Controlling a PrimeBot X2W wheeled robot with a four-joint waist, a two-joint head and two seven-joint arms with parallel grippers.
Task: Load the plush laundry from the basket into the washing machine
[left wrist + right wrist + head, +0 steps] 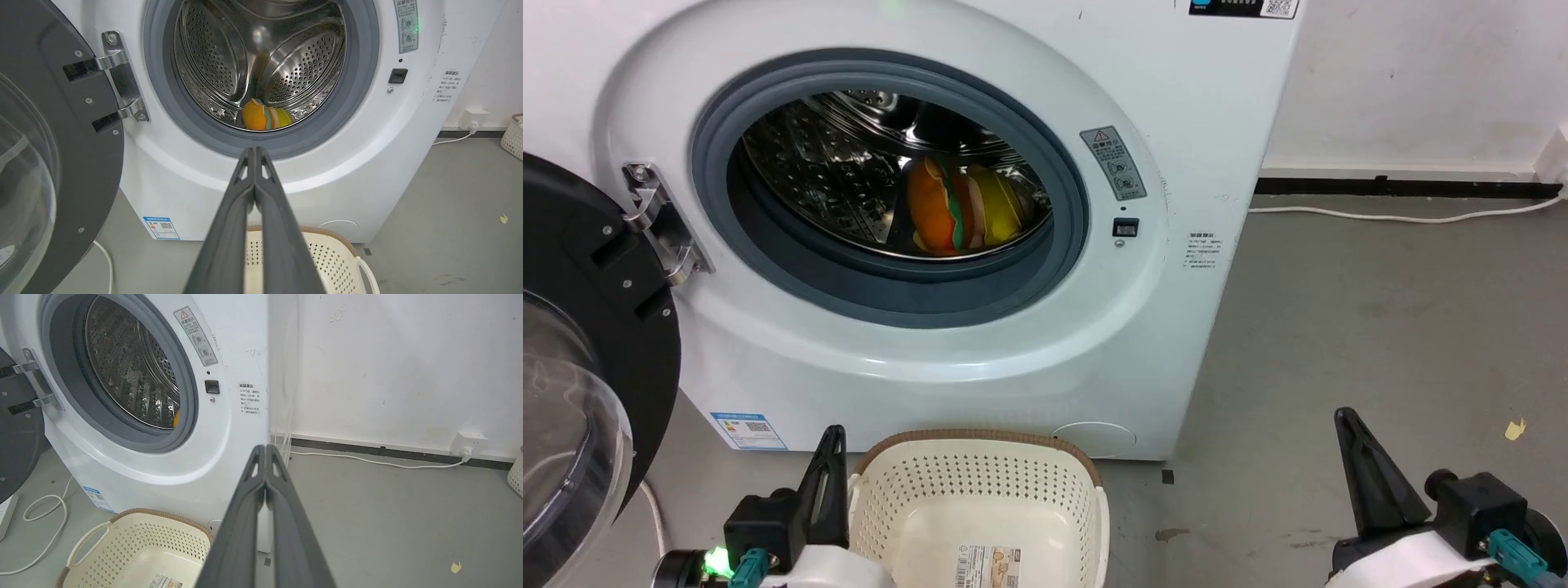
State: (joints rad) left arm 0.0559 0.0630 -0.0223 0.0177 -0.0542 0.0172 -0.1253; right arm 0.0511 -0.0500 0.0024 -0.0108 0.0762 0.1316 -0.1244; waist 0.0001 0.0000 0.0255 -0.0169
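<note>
The burger-shaped plush laundry (960, 211) lies inside the steel drum of the washing machine (980, 359), orange bun to the left, yellow part to the right; the left wrist view has the plush (265, 118) low in the drum. The cream basket (980, 482) stands on the floor before the washer, holding nothing but its paper label (988, 565). My left gripper (832, 437) is shut and bare at the basket's left rim. My right gripper (1343, 418) is shut over the floor to the right. Fingertips meet in both wrist views, left gripper (255, 150) and right gripper (264, 447).
The washer's black-rimmed glass door (580, 359) hangs open at the left, close to my left arm. A white cable (1405, 216) runs along the wall base to a socket (468, 442). Another perforated basket (514, 136) stands far right. Grey floor (1380, 343) spreads to the right.
</note>
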